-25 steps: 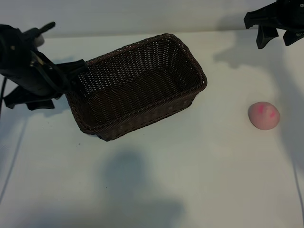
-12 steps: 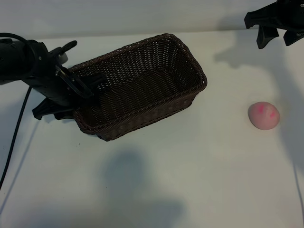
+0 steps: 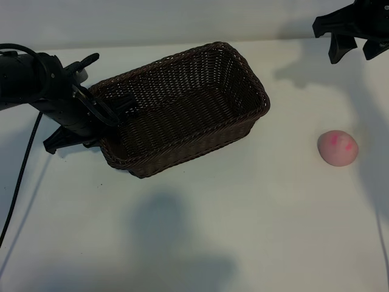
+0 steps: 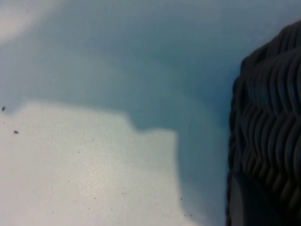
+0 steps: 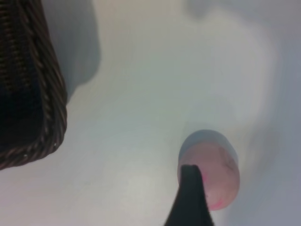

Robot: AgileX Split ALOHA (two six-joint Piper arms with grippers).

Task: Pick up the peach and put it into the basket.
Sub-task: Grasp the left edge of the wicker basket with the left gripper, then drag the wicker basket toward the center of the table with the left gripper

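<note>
At the basket's left end my left gripper is pinching the braided rim, one finger inside the weave and one outside, so I am holding the basket steady there. Up at the far right corner my right gripper is hanging above the table with its fingers spread, gripping nothing. Well to the right of the basket, the peach is sitting alone on the bare surface, near the table's right side and nearer to me than the right gripper. I am judging it light, round and matte, likely to roll if nudged, perhaps a little soft, so I am planning to straddle its widest middle from above. Open table is lying between peach and basket; only the raised right rim is needing clearance
</note>
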